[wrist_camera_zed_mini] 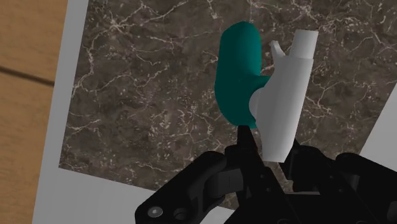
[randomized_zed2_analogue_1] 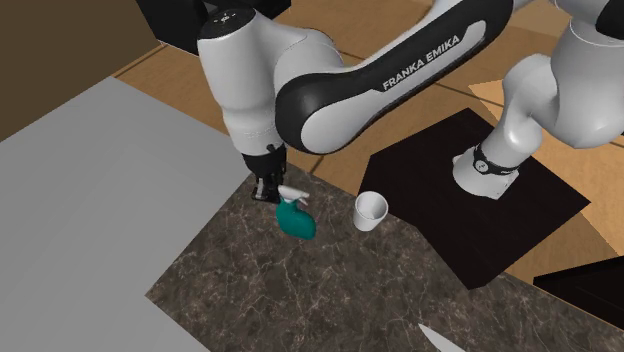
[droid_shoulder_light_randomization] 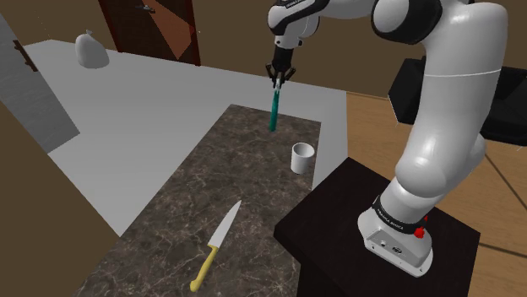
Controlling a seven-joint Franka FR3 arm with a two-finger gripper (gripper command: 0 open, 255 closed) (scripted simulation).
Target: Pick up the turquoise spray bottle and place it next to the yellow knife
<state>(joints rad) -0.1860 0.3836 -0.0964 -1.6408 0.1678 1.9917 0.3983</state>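
Under the arm lies a dark, white-veined marble desk (droid_shoulder_light_randomization: 211,186), set on a pale grey floor (droid_shoulder_light_randomization: 152,93), with wooden boards (droid_shoulder_light_randomization: 372,118) beyond it and a dark brown door (droid_shoulder_light_randomization: 156,25) at the back. Over the desk's far end the pincer (droid_shoulder_light_randomization: 278,78) pinches the bottle (droid_shoulder_light_randomization: 274,110) by its white spray head, the teal body hanging below. Whether its base touches the marble I cannot tell. A white cup (droid_shoulder_light_randomization: 302,157) stands near it, by the black stand (droid_shoulder_light_randomization: 338,228). The knife (droid_shoulder_light_randomization: 217,246) lies well apart at the desk's near end, yellow handle toward the camera.

The shoulder view shows a grey sack-like lump (droid_shoulder_light_randomization: 89,51) near the door. The second exterior view cuts the knife at its lower edge, blade tip showing. The wrist view shows the white trigger and nozzle clasped between the fingers (wrist_camera_zed_mini: 247,143).
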